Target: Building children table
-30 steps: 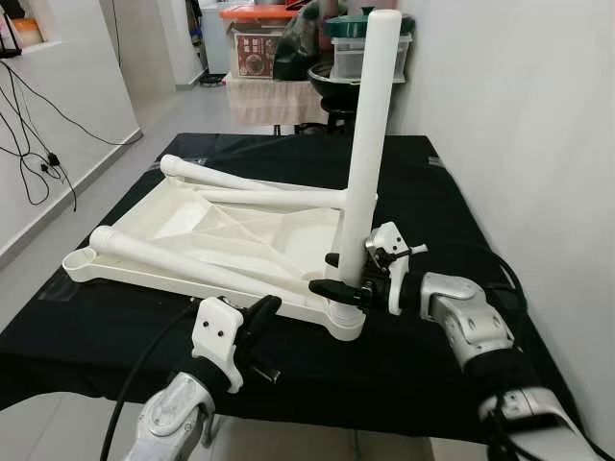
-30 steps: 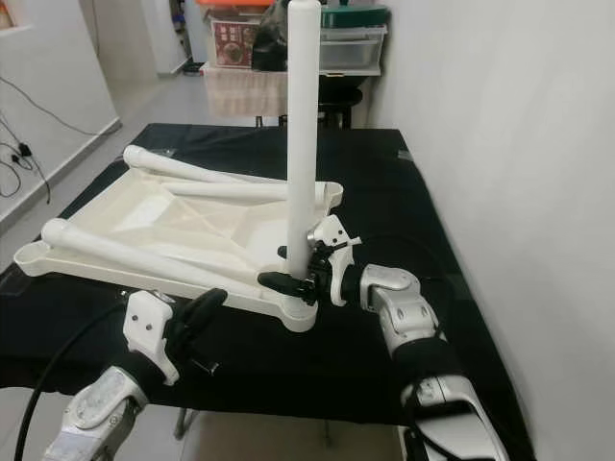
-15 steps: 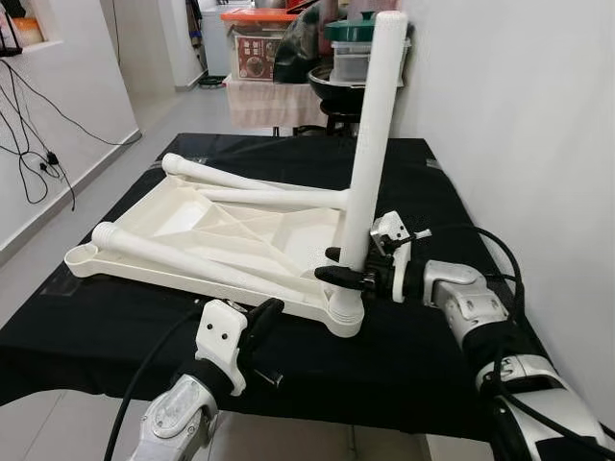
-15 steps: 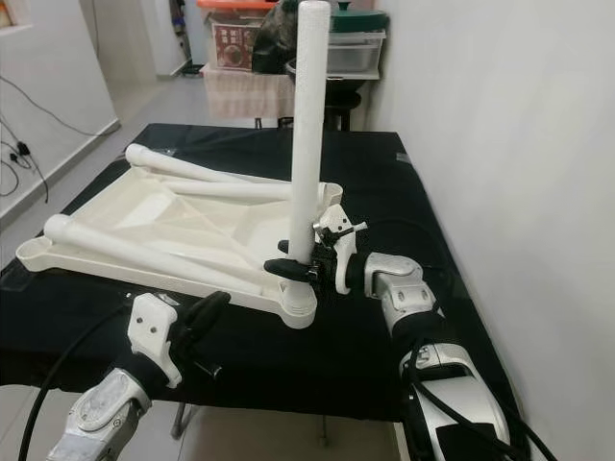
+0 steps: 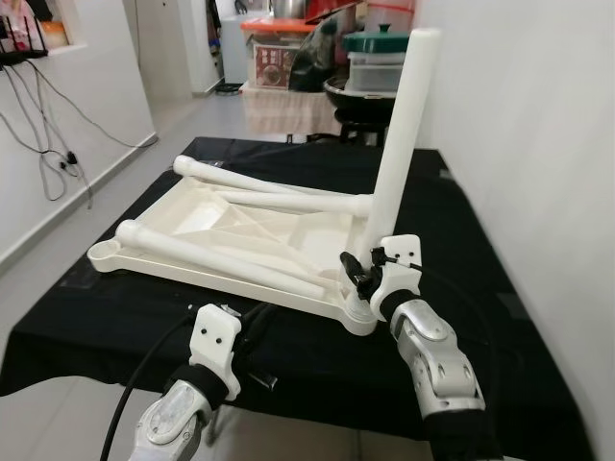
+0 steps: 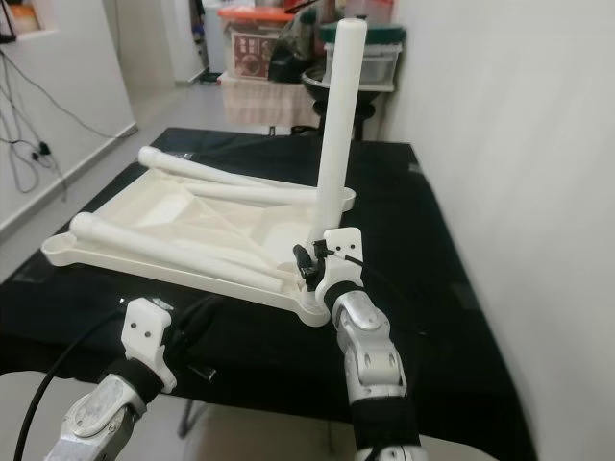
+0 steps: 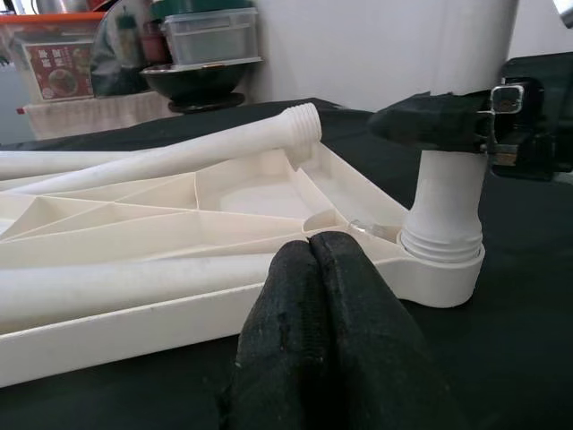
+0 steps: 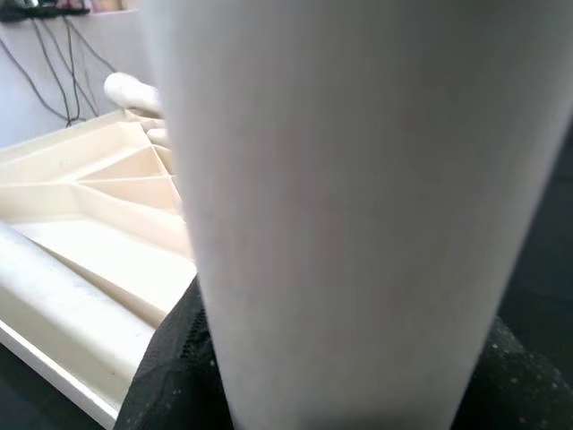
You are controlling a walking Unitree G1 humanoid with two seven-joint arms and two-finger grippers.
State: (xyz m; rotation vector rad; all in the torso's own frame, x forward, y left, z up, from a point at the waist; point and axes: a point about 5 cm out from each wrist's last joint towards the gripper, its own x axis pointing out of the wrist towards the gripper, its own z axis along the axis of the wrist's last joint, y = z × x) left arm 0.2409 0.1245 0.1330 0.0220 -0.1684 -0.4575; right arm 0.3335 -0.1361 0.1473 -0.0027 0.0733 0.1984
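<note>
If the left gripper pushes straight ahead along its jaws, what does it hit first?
Probably the near edge of the white tabletop, just left of the upright leg's socket. The left gripper looks shut; depth is uncertain.

Matt white plastic tabletop (image 5: 240,230), black cloth (image 5: 96,327)

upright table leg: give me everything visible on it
The upright leg is a plain white, matte plastic-looking tube with a rounded top, leaning slightly from vertical. Its threaded lower end sits in the round corner socket of the upturned white tabletop, which lies on the black-covered table. The right end effector is clamped around it low down, just above the socket. Three other legs lie loose on the tabletop.
</note>
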